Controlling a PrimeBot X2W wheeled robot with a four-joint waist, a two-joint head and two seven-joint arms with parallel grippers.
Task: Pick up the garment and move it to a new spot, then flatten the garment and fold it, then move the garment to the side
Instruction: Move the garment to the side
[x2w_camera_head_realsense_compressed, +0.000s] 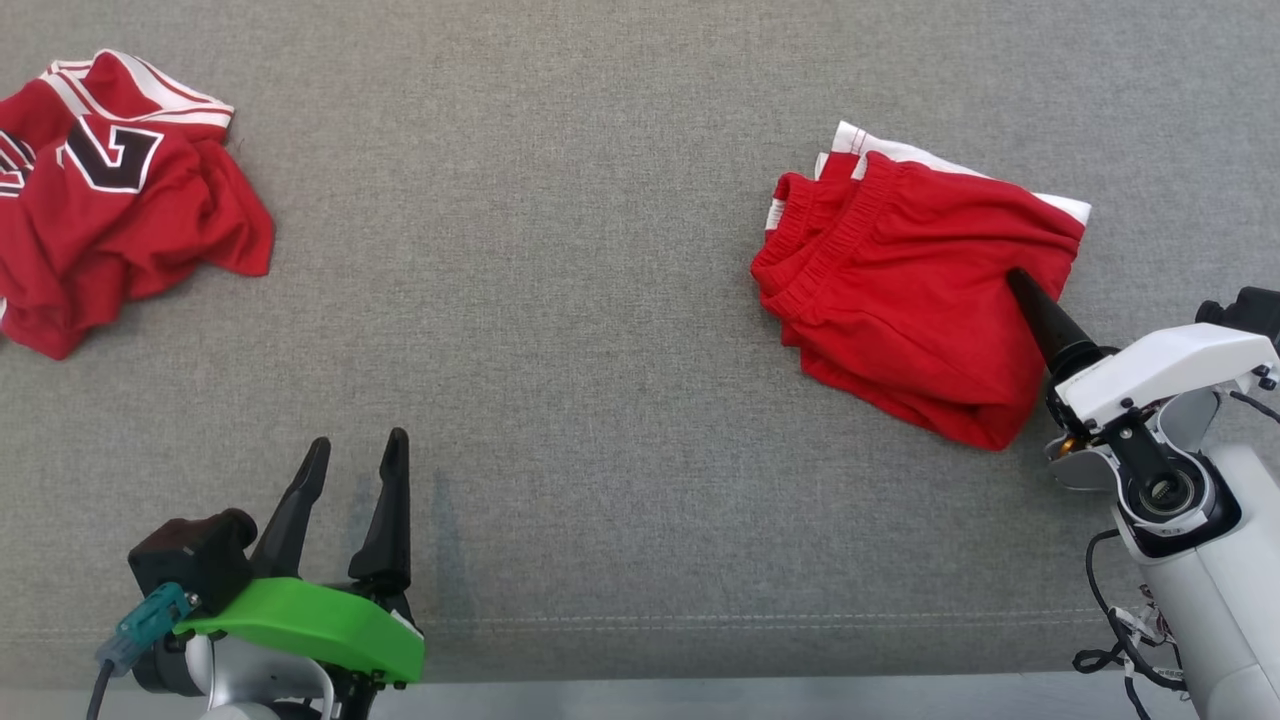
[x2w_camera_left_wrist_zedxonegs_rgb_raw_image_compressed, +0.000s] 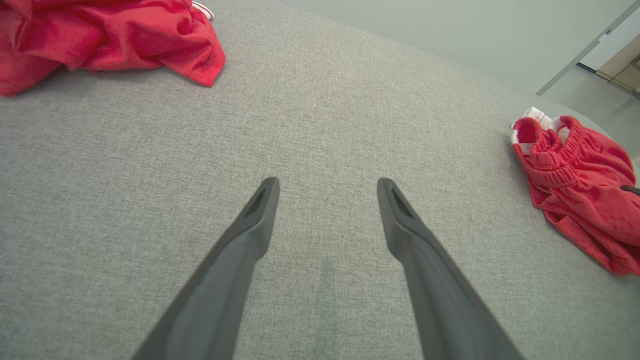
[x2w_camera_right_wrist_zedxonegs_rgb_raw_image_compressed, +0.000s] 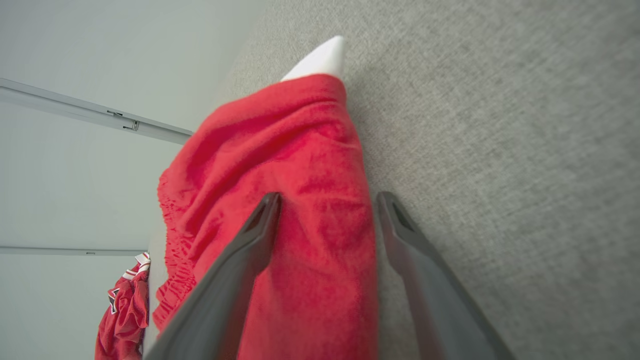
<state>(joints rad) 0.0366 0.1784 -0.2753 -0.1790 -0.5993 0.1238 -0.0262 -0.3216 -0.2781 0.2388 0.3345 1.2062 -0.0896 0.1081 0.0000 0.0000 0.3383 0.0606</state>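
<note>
The garment (x2w_camera_head_realsense_compressed: 900, 290) is a pair of red shorts with a white trim, lying folded at the right of the grey cloth table (x2w_camera_head_realsense_compressed: 600, 330). My right gripper (x2w_camera_head_realsense_compressed: 1020, 285) is at its right edge, jaws open. In the right wrist view the gripper (x2w_camera_right_wrist_zedxonegs_rgb_raw_image_compressed: 327, 200) straddles the edge of the garment (x2w_camera_right_wrist_zedxonegs_rgb_raw_image_compressed: 280, 150): one finger over the red cloth, the other beside it on the grey surface. My left gripper (x2w_camera_head_realsense_compressed: 358, 445) stands open and empty at the lower left, far from the garment. The left wrist view shows this gripper (x2w_camera_left_wrist_zedxonegs_rgb_raw_image_compressed: 327, 185) over bare table, with the garment (x2w_camera_left_wrist_zedxonegs_rgb_raw_image_compressed: 585, 185) at the right.
A crumpled red jersey (x2w_camera_head_realsense_compressed: 110, 200) with white stripes and a black number lies at the table's far left; it also appears as the jersey (x2w_camera_left_wrist_zedxonegs_rgb_raw_image_compressed: 100, 35) and the jersey (x2w_camera_right_wrist_zedxonegs_rgb_raw_image_compressed: 125, 310). The table's front edge (x2w_camera_head_realsense_compressed: 640, 682) runs along the bottom.
</note>
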